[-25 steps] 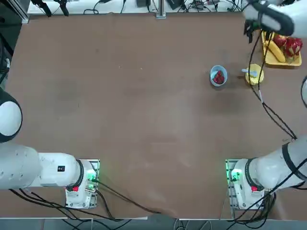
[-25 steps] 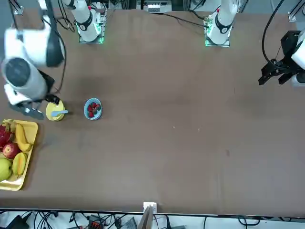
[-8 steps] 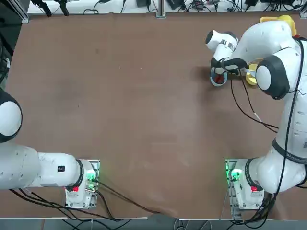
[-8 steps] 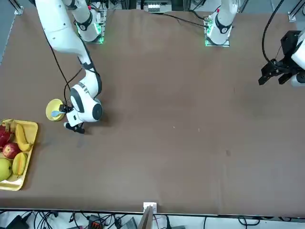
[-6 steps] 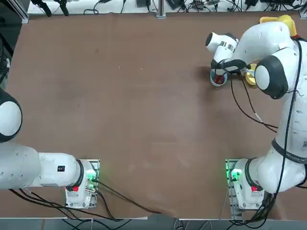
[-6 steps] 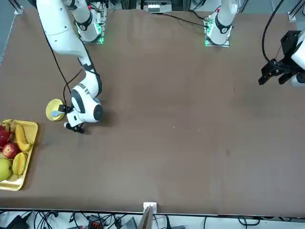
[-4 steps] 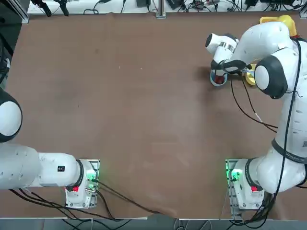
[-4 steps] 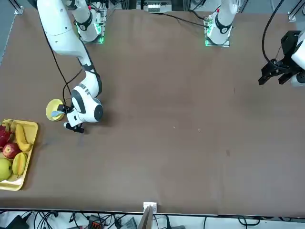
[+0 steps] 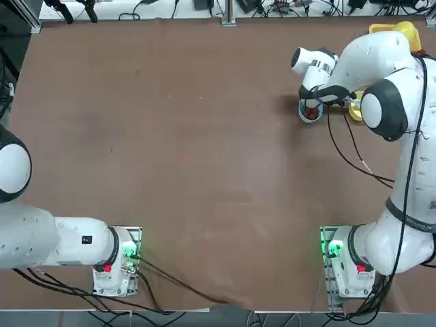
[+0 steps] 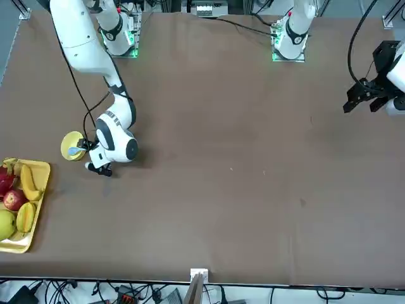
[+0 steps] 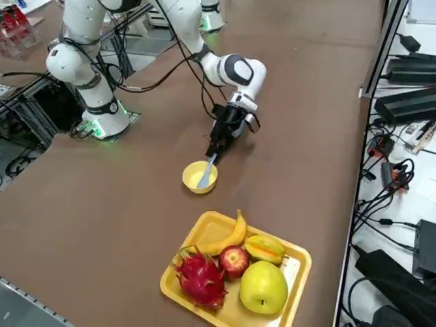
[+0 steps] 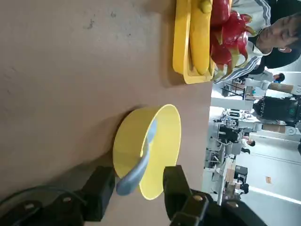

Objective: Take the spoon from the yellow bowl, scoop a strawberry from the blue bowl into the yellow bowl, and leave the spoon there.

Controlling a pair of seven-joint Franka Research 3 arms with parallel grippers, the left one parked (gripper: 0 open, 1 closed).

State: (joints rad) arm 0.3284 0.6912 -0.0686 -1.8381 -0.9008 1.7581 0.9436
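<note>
At the far right of the top view, the right gripper (image 12: 136,188) hovers open around the handle of the spoon (image 12: 141,162), which rests in the yellow bowl (image 12: 162,141).

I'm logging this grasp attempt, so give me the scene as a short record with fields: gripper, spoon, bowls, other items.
gripper: right gripper low beside the yellow bowl, fingers open either side of the spoon handle's end
spoon: spoon lies in the yellow bowl, handle over the rim toward the gripper
blue bowl: blue bowl mostly hidden under the arm's wrist, red fruit showing inside
other items: yellow fruit tray with banana, apple and other fruit, apart from the bowls
</note>
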